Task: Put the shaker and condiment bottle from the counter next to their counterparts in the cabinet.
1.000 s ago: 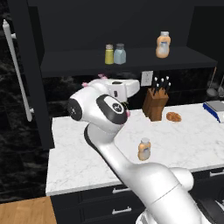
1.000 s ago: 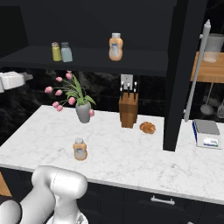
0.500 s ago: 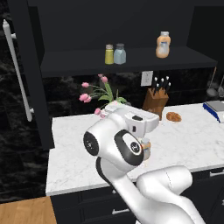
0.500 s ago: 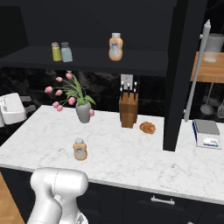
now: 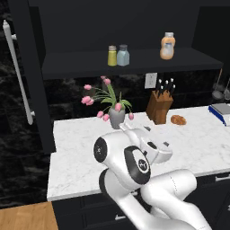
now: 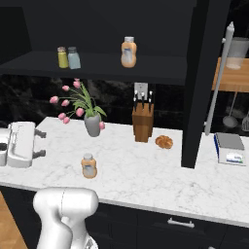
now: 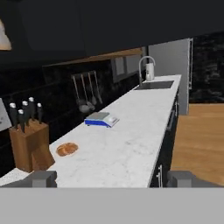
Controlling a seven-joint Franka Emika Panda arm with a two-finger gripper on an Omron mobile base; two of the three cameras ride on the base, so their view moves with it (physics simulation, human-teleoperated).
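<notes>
Arm point(image 5: 134, 164) swung lower; two shakers (one yellow point(image 6: 62, 57)), two bottles.

Yellow-olive shaker point(image 6: 62, 58) standing upright on cabinet shelf point(image 6: 160, 68) just beside blue-grey shaker point(image 6: 74, 58); orange condiment bottle point(image 6: 89, 166) standing upright on marble table point(image 6: 160, 170); matching bottle point(image 6: 128, 52) sitting on the shelf.

The arm point(image 5: 148, 179) was glossy white, built of thick rounded links, with black circular caps on its joints, each ringed by a thin pale line. The hand point(image 6: 20, 144) was a boxy white block with small dark knobs. Its two fingertips point(image 7: 43, 178) were small, dark grey and blunt.
</notes>
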